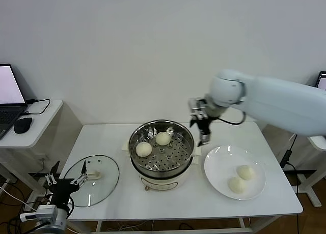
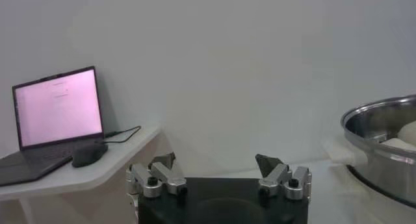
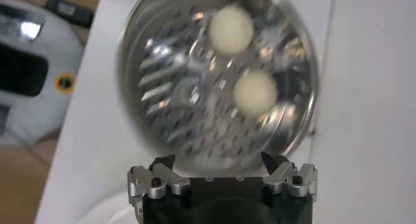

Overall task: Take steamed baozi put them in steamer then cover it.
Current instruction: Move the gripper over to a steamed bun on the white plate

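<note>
Hovering empty with jaws wide, the right gripper (image 1: 202, 134) sits above the far right rim of the round shiny stainless-steel steamer (image 1: 162, 165), which holds two cream-white round baozi (image 1: 163, 138); two more wait on the flat white plate (image 1: 219, 163). Left gripper (image 1: 66, 182) idles, spread and empty, low beside the clear glass cover (image 1: 102, 185). Risk: pinching a soft bun off-centre could dent it or let it roll off the plate.
</note>
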Controlling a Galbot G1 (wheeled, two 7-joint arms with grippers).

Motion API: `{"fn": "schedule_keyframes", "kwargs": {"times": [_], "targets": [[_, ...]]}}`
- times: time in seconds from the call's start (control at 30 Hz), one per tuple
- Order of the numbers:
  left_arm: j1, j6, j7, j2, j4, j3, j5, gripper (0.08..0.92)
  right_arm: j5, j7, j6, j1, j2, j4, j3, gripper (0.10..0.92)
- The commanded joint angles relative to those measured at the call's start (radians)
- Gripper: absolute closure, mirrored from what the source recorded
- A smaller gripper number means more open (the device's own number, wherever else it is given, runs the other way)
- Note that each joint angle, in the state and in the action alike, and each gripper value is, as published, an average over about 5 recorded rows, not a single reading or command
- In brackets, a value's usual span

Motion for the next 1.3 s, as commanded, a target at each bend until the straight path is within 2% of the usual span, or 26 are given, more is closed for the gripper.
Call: {"fn": "schedule_keyframes", "kwargs": {"times": [0.03,0.23,0.37,1.3], "targets": [[0.003,-0.001,0.001,0.0,0.001,0.005,0.003,0.177,-0.199,-0.053,0.105,-0.25,-0.299,0.081,0.153,0.203],[0.009,0.0,0.0,0.002,0.007,0.006,0.012,0.177,-0.289,-0.036,0.139,-0.543,-0.356,0.064,0.389,0.203],[0.011,0.0,0.0,0.001,0.023,0.007,0.02,0.177,-0.329,-0.023,0.15,-0.657,-0.378,0.067,0.444,0.203],[0.018,-0.005,-0.001,-0.022,0.042,-0.001,0.031,0.177,-0.42,0.083,0.155,-0.794,-0.24,-0.036,0.46,0.203]]}}
